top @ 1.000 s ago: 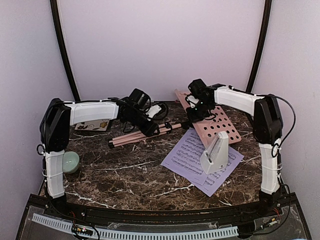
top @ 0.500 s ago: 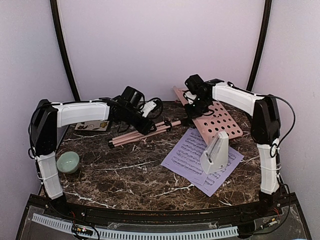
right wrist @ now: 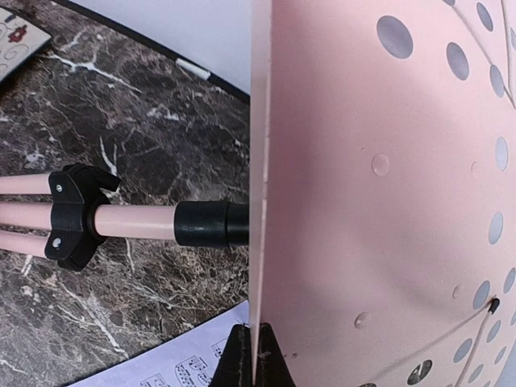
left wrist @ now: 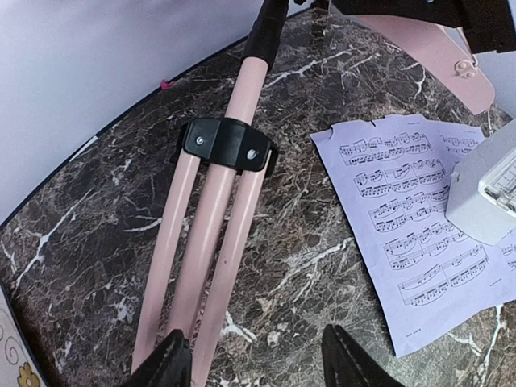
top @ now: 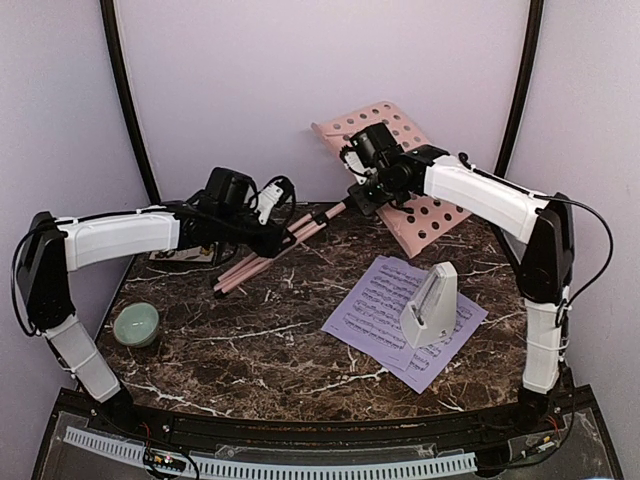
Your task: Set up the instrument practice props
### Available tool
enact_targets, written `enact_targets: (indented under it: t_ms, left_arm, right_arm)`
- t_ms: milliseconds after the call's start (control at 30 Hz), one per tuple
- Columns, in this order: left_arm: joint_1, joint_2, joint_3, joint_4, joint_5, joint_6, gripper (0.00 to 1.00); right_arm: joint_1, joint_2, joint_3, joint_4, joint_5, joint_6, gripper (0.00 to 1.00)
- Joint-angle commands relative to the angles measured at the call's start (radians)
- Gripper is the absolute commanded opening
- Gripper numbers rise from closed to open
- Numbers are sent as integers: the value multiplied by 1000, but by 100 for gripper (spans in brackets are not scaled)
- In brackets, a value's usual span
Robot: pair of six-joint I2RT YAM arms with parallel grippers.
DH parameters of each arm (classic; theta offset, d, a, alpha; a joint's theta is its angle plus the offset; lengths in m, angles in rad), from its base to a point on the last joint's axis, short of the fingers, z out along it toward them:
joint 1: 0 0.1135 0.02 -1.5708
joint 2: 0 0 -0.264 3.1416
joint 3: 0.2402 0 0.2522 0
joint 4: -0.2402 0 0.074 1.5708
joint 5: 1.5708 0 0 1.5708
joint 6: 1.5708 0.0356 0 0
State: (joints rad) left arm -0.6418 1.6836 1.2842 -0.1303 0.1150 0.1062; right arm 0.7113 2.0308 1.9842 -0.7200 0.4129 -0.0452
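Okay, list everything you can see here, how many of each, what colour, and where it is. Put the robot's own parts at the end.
music stand: one, pink with black fittings, desk raised at back right, folded legs slanting down toward the left
sheet music pages: two, white, overlapping, right of centre
metronome: one, white-grey, standing on the pages
bowl: one, pale green, left edge
coaster: one, floral, back left, mostly hidden
table: one, dark brown marble
left gripper: one, black, jaws apart over the stand's legs
right gripper: one, black, shut on the desk's edge
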Motion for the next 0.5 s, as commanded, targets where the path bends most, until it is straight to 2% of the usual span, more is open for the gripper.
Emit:
enact_targets:
  t_ms: [0, 467]
  left_arm:
    - [55, -157, -128, 156, 23, -76, 59]
    - [76, -422, -373, 281, -57, -73, 64]
  right_arm:
    - [75, -178, 101, 328, 207, -176, 0]
    - [345, -322, 82, 647, 404, -558, 0]
